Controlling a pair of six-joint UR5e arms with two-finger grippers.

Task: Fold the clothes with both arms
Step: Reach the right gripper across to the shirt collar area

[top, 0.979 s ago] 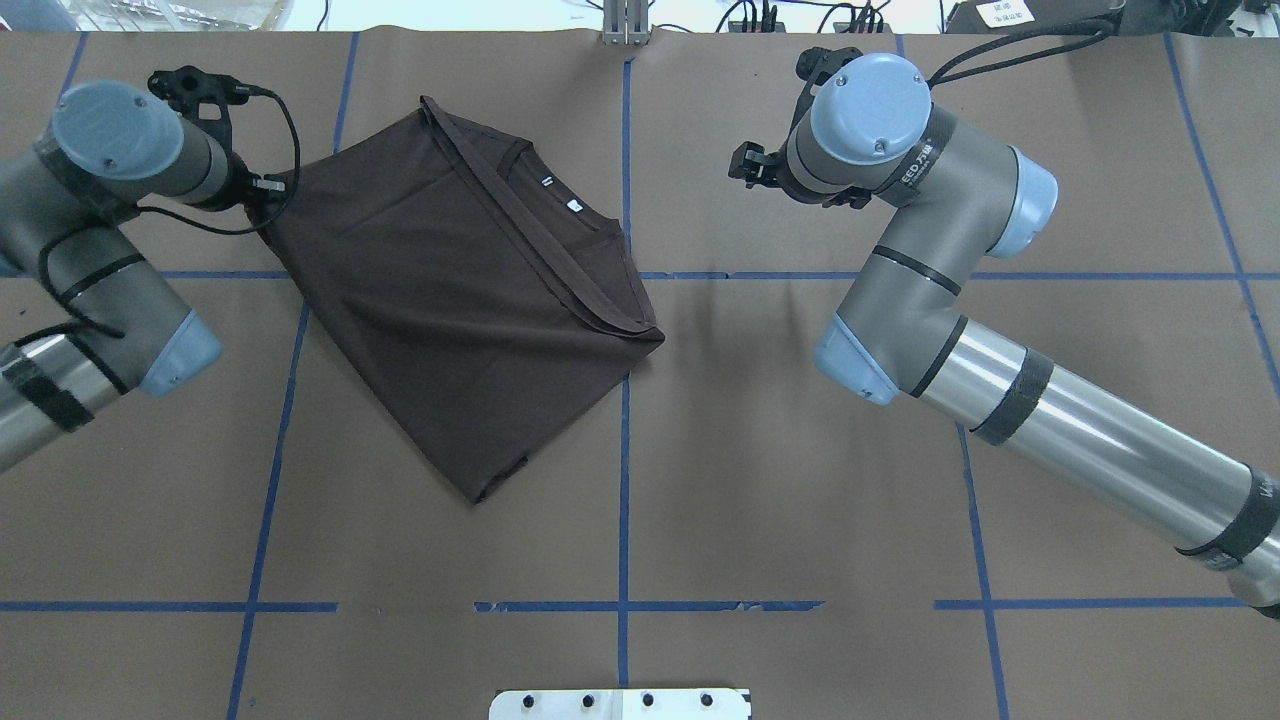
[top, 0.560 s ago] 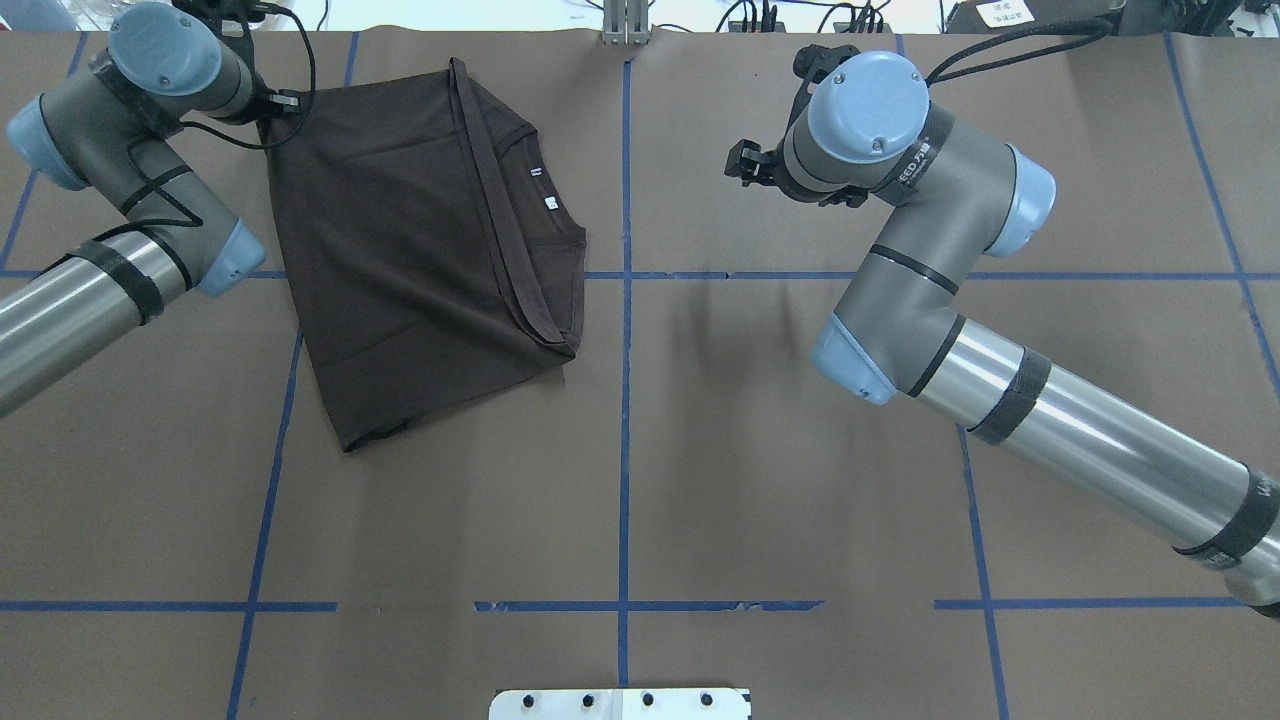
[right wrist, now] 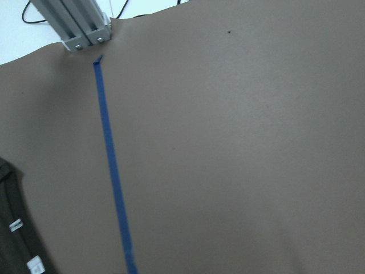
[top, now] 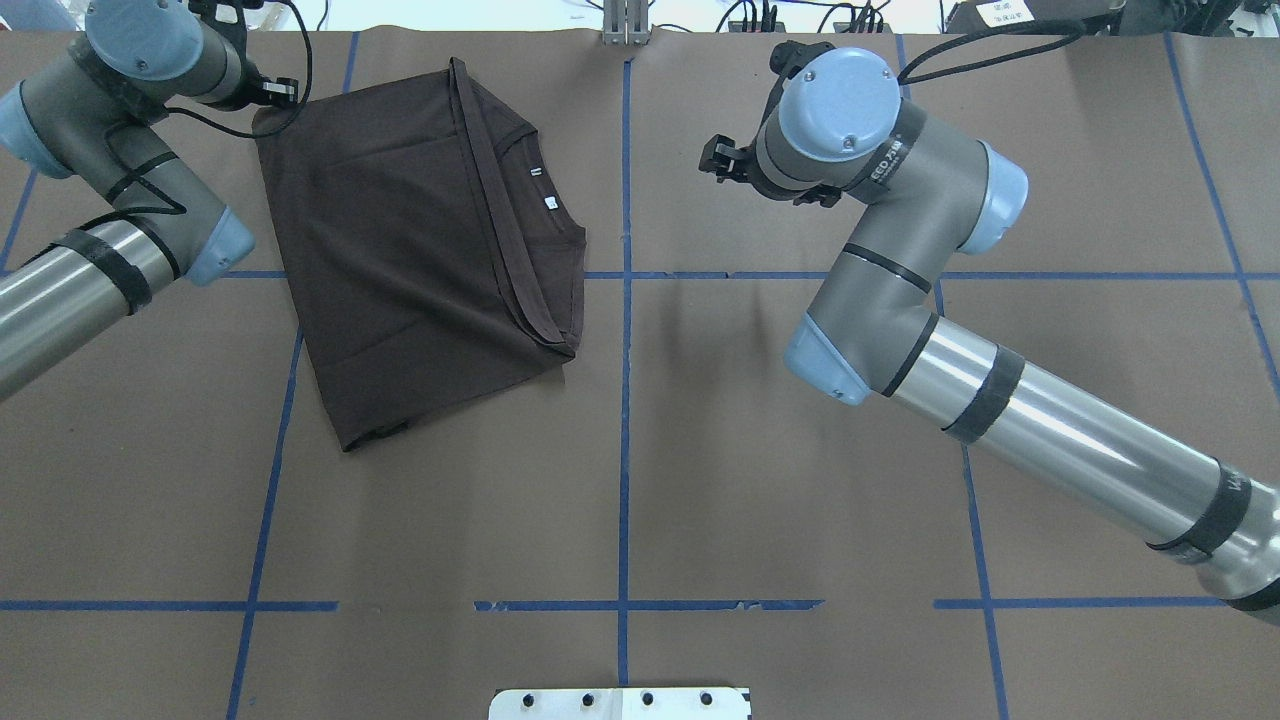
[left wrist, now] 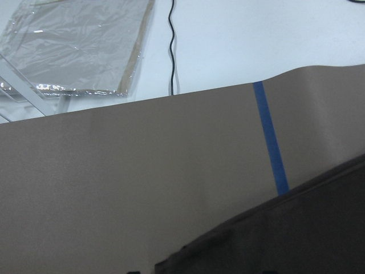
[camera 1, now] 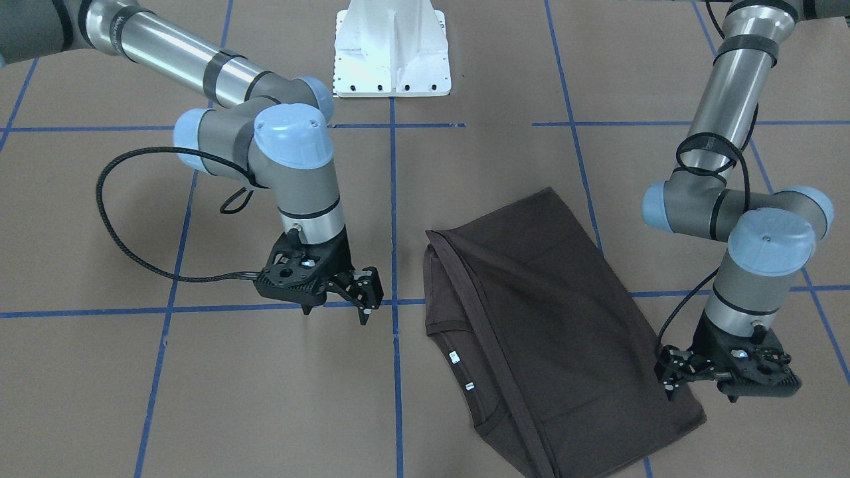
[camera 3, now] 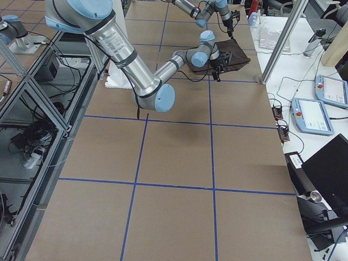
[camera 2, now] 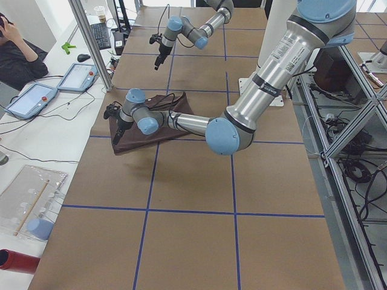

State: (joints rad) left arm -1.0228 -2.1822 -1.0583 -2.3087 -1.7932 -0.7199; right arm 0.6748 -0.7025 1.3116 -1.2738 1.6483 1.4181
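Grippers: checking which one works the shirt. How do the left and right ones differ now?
The left gripper is low at the edge of the T-shirt; the right gripper hangs over the table, clear of it. The right's jaws stand apart; the left's are open too. Both are black and point down.

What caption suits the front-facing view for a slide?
Left gripper at a corner of the folded T-shirt; right gripper hovers open over the table.

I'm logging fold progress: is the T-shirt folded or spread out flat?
Folded. The T-shirt lies as a compact doubled panel, a layer edge running across it, the collar half showing, no sleeve spread out.
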